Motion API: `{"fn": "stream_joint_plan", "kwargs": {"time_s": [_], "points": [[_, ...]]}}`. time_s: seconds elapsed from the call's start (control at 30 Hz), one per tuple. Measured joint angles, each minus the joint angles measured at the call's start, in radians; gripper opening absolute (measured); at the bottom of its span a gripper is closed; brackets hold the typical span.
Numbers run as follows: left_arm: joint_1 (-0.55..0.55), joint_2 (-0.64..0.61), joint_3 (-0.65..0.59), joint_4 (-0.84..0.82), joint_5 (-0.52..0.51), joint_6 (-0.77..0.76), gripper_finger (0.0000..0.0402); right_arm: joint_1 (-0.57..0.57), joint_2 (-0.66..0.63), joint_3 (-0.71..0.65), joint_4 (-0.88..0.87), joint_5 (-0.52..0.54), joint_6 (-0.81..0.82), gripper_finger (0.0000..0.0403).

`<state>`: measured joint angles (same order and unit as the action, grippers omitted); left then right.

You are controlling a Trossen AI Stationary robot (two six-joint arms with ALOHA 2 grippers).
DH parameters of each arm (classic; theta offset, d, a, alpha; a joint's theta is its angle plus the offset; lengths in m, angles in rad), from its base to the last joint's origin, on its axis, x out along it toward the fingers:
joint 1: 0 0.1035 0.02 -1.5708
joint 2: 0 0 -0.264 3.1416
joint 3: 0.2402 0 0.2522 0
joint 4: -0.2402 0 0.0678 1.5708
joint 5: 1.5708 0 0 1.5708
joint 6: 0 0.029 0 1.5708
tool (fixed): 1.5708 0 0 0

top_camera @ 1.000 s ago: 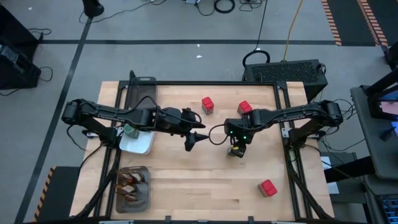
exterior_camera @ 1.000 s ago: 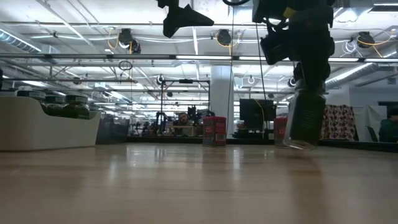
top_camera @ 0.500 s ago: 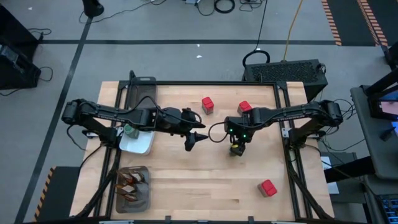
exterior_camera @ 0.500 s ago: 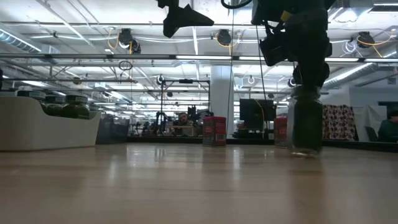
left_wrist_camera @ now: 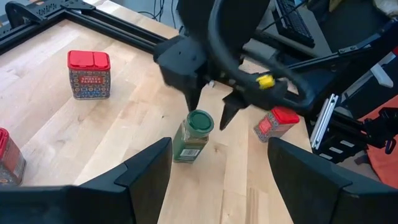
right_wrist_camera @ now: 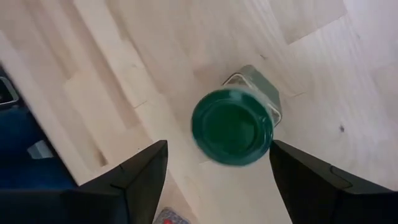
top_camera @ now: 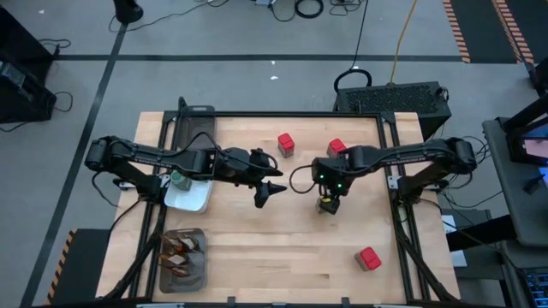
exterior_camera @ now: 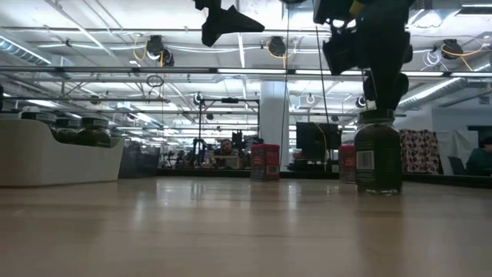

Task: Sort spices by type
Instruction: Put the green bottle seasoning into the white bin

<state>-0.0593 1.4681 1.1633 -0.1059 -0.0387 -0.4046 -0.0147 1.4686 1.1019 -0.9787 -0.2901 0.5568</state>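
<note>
Pale wooden worktop (top_camera: 257, 231) carries the small round green-lidded spice jar (top_camera: 327, 204) upright toward its right edge, released beneath the spread-fingered right tool (left_wrist_camera: 210, 111), which is best lifted straight up so the jar is not tipped, while the left tool (top_camera: 272, 186), jaws parted and empty, hangs mid-worktop.

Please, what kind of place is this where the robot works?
Probably a large robotics lab or workshop, not a home kitchen. The wooden table sits in a dark metal frame on a grey floor marked with tape and strewn with cables. The low view shows a wide hall with exposed ceiling pipes.
</note>
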Motion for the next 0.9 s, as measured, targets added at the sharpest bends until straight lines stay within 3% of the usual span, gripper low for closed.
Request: {"fn": "stream_joint_plan", "kwargs": {"time_s": [0.27,0.43,0.63,0.9], "points": [[0.0,0.001,0.0,0.003,-0.018,-0.006,0.0267,0.0,-0.142,0.0,-0.013,0.003,0.011,0.0265],[0.0,0.05,0.0,0.1,-0.019,-0.014,0.0267,0.001,-0.259,0.0,-0.026,0.055,0.022,0.0265],[0.0,0.219,0.073,0.206,0.057,-0.06,0.0267,0.001,-0.405,0.0,-0.052,0.187,0.008,0.0265],[-0.004,0.483,0.319,0.198,0.09,0.052,0.0267,0.001,-0.544,0.0,-0.092,0.215,0.001,0.0265]]}}
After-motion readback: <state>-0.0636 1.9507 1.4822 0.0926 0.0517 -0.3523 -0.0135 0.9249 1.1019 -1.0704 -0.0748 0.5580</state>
